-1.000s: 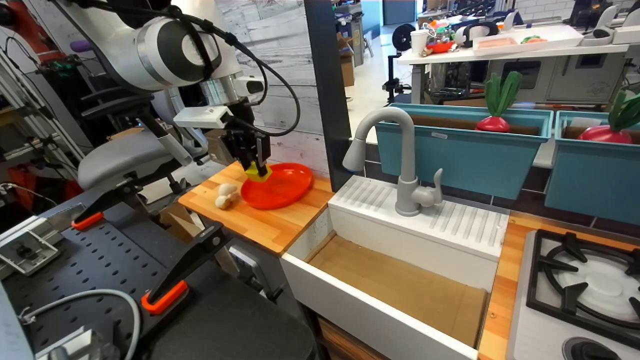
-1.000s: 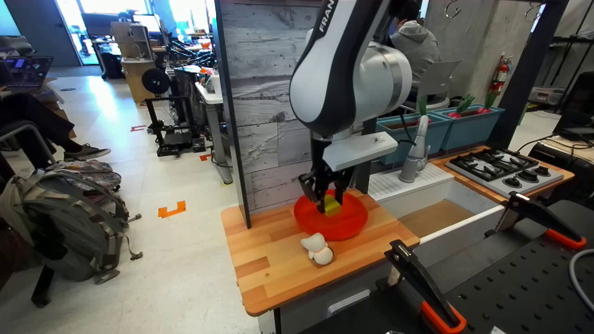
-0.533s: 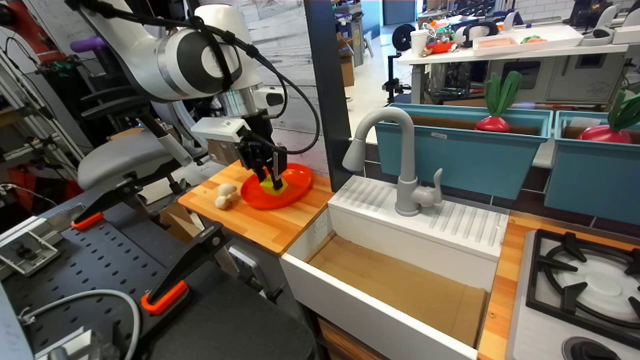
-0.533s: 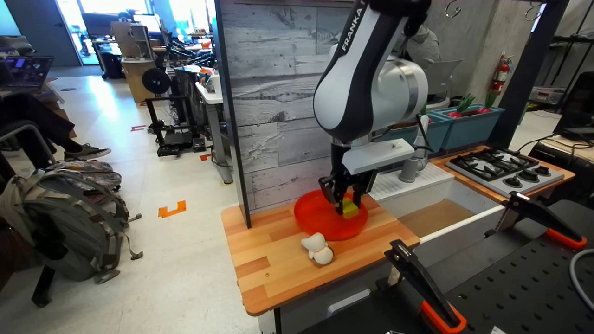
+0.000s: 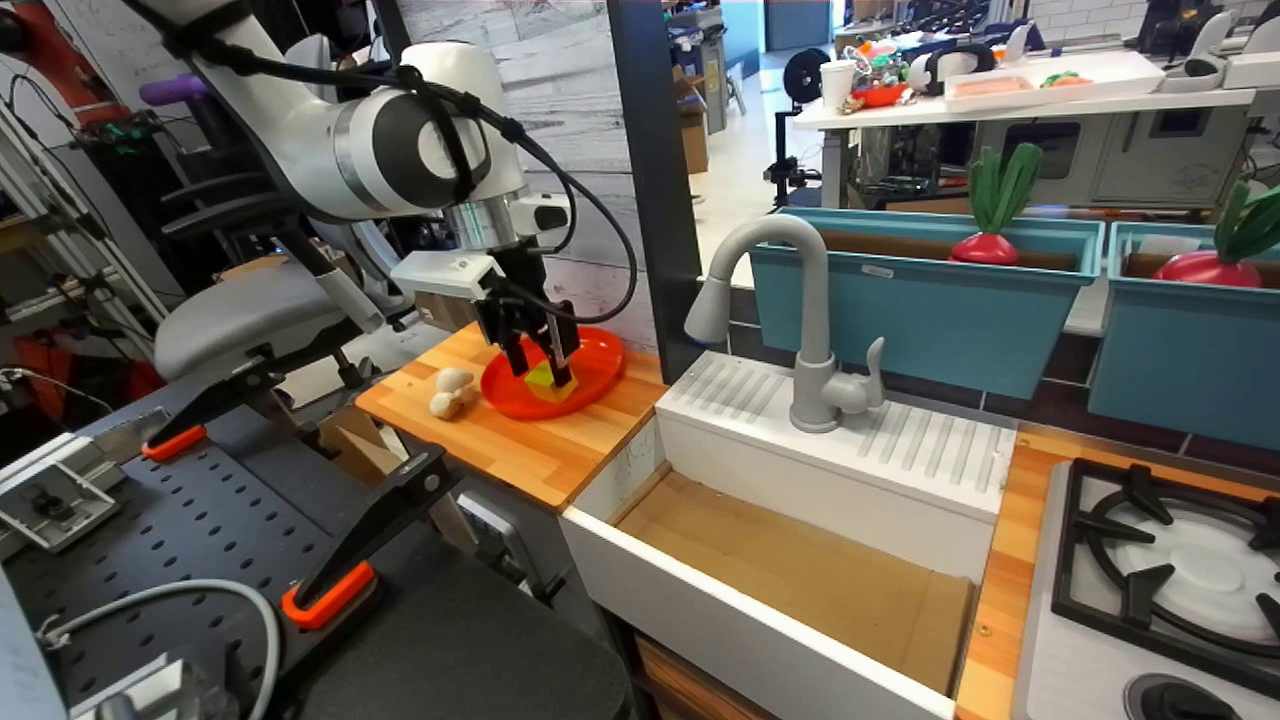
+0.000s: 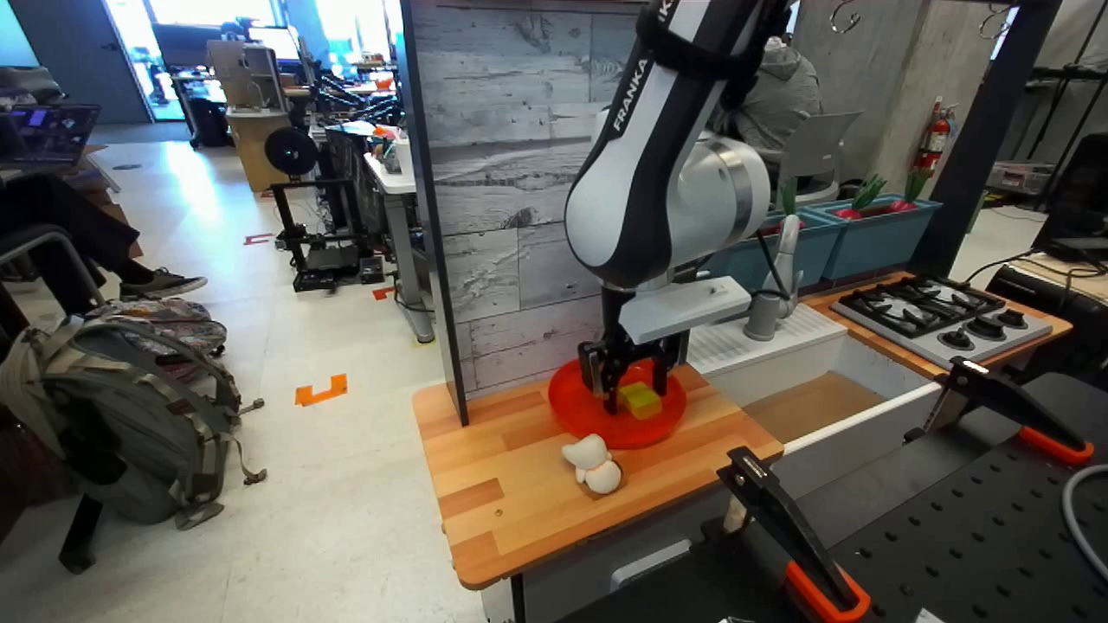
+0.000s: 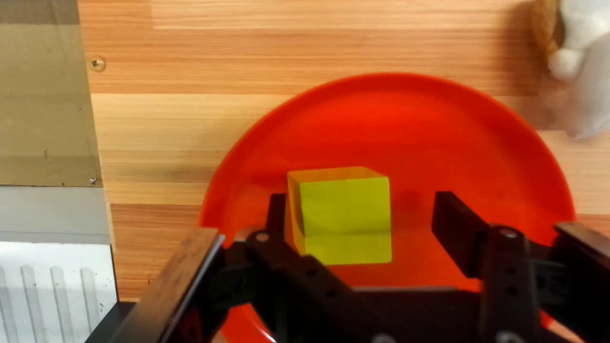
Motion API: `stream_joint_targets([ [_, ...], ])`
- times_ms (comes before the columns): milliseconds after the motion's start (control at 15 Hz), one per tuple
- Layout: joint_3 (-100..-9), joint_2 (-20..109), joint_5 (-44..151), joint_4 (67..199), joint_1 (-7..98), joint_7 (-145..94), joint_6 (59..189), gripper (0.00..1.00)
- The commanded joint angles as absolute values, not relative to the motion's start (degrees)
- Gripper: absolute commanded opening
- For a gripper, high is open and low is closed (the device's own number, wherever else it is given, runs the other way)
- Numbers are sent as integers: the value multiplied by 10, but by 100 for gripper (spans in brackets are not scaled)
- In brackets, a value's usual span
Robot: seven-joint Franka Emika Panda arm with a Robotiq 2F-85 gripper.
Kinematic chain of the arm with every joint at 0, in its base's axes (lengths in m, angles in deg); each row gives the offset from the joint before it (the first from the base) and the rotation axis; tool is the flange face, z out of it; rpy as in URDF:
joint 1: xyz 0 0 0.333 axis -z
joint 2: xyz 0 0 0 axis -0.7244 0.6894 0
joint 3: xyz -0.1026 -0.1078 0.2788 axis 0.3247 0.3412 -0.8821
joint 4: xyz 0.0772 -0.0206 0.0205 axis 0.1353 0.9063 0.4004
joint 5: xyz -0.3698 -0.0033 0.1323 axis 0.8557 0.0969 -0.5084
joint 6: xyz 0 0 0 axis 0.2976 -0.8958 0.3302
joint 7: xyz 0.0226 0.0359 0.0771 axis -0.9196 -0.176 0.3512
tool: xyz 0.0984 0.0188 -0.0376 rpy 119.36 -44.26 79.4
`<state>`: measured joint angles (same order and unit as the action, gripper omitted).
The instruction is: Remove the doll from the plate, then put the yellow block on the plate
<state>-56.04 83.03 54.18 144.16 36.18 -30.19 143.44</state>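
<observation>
Plainly, wrist view only — yellow block [image 7: 347,219] clear of 1 claw [image 7: 361,208] finger [image 7: 453,224].

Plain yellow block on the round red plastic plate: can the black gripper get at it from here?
Likely yes: the open gripper straddles the yellow block, and the wrist view shows nothing else in that gap, just the red plate below.

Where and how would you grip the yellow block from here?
Likely across the two opposite flat sides that the open gripper straddles, straight down from above: the yellow block is boxy and sits top face up on the plate.
</observation>
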Motion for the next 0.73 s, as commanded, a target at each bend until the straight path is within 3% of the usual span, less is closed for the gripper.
stream_joint_targets([
  [0,-560,829,538,1436,351,-311,1425,100],
  [467,-545,695,548,1597,290,-359,1518,100],
  [533,-557,761,539,1518,316,-337,1488,100],
  [667,-555,722,540,1559,300,-347,1499,100],
])
